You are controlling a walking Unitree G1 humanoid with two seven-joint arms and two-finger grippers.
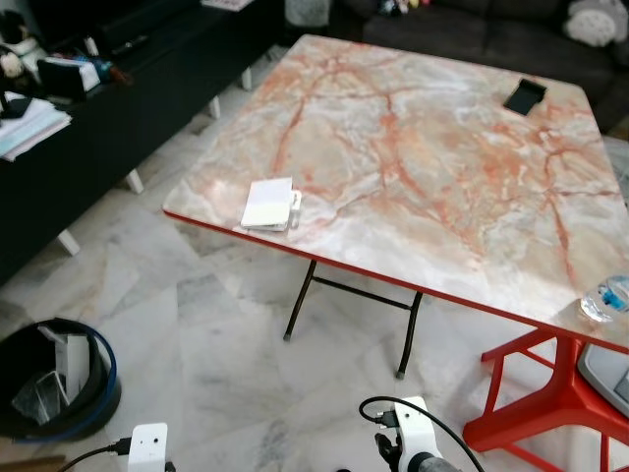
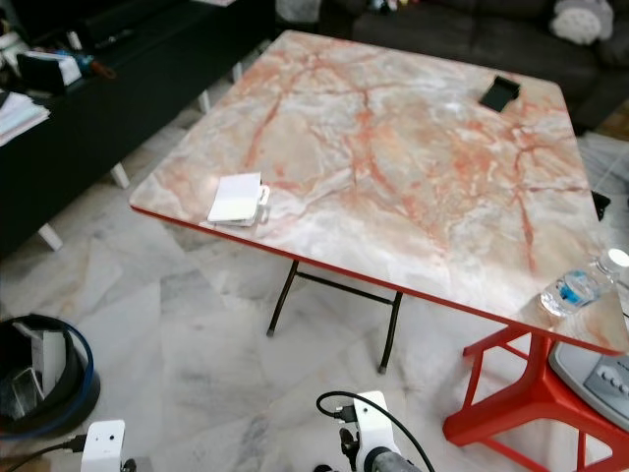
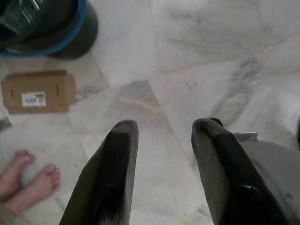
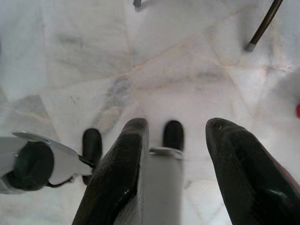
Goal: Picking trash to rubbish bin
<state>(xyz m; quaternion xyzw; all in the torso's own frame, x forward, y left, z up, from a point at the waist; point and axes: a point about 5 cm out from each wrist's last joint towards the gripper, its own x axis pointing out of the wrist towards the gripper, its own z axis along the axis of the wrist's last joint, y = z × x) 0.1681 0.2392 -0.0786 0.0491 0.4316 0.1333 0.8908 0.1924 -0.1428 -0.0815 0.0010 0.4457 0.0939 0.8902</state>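
Both end effectors (image 3: 159,136) (image 4: 176,136) open, empty.

A home living room: dark sofa (image 1: 511,29), marble-top table (image 1: 413,167), tiled floor (image 1: 216,324).

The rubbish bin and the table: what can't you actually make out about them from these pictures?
- Rubbish bin: its contents are dark and jumbled in the eye views; the left wrist view's edge cuts it off.
- White packet on the table: too small to read or identify.
- Water bottle: cropped by the left eye view's edge.
- Cardboard box label: too small to read.
- Left gripper and right gripper: both open, above the floor.
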